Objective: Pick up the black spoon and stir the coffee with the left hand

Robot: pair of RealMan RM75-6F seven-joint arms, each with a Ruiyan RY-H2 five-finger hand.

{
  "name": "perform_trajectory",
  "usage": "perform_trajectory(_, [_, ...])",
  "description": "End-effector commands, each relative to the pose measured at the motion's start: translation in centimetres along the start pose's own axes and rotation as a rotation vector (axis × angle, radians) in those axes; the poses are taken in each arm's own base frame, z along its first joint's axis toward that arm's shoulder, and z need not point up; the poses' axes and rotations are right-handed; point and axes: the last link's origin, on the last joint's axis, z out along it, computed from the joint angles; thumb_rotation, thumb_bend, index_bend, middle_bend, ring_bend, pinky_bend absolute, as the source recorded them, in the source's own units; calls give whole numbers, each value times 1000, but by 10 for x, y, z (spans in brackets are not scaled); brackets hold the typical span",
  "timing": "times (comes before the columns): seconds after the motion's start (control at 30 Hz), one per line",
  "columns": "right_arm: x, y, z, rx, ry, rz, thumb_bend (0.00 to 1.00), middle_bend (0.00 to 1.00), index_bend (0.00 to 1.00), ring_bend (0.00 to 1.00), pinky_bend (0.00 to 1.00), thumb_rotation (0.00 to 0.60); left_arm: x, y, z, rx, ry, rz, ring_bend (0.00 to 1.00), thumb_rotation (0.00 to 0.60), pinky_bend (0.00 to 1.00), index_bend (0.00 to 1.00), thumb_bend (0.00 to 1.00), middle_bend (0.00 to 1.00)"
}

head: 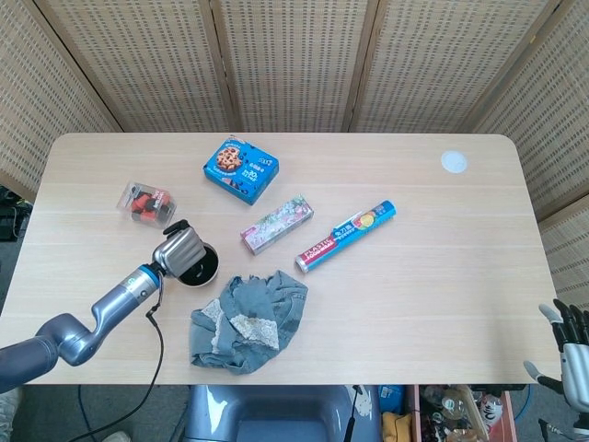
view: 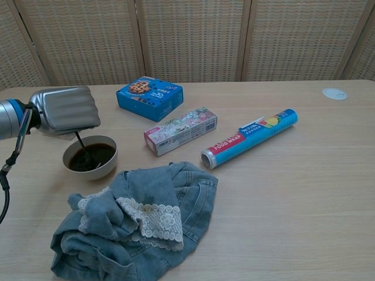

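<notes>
Left hand (view: pixel 63 109), fingers curled round the black spoon (view: pixel 82 147), sits directly over the coffee bowl (view: pixel 90 157) w/ handle near-upright, tip already in the liquid.

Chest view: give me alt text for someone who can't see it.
The left hand holds the black spoon dipped into the bowl of coffee. Nearby lie a crumpled denim garment, a blue cookie box, a floral box and a blue roll.

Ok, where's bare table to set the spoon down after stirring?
Crowded: cup sits between jeans and snack pack, left hand above. Free: the strip left of the cup, and the right half beyond the foil roll.
</notes>
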Motion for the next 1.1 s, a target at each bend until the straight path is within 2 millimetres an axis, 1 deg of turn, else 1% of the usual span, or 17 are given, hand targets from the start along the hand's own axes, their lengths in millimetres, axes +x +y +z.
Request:
perform_trajectory(0.03, [0, 1, 0, -3, 1, 1, 212, 159, 171, 0, 0, 600, 4, 2, 2, -4, 9, 2, 710, 600, 723, 699, 417, 843])
perform_trajectory(0.33, [0, 7, -3, -23, 4, 5, 213, 159, 171, 0, 0, 600, 22, 10, 25, 3, 26, -1, 710, 600, 723, 699, 418, 845])
perform_trajectory(0.47, [0, 8, -3, -27, 4, 4, 213, 159, 171, 0, 0, 600, 24, 11, 33, 14, 21, 12, 710, 600, 723, 699, 419, 845])
perform_trajectory(0.63, [0, 8, -3, -29, 2, 2, 213, 159, 171, 0, 0, 600, 19, 10, 40, 35, -5, 15, 710, 600, 723, 699, 422, 846])
perform_trajectory(0.8, [0, 7, -3, -31, 3, 0, 212, 159, 172, 0, 0, 600, 12, 6, 39, 50, -21, 13, 711, 600, 723, 699, 424, 845])
perform_trajectory(0.93, [-1, 5, -3, -23, -1, 0, 212, 159, 171, 0, 0, 600, 3, 1, 32, 60, -39, 19, 710, 600, 723, 699, 424, 845])
perform_trajectory(1.0, [-1, 3, -2, -16, -2, 1, 213, 159, 171, 0, 0, 600, -2, 1, 26, 56, -49, 5, 710, 600, 723, 699, 423, 845])
perform_trajectory(1.1, [-1, 3, -2, -15, -1, 1, 212, 159, 171, 0, 0, 600, -3, 1, 19, 46, -38, -4, 710, 600, 723, 699, 424, 846])
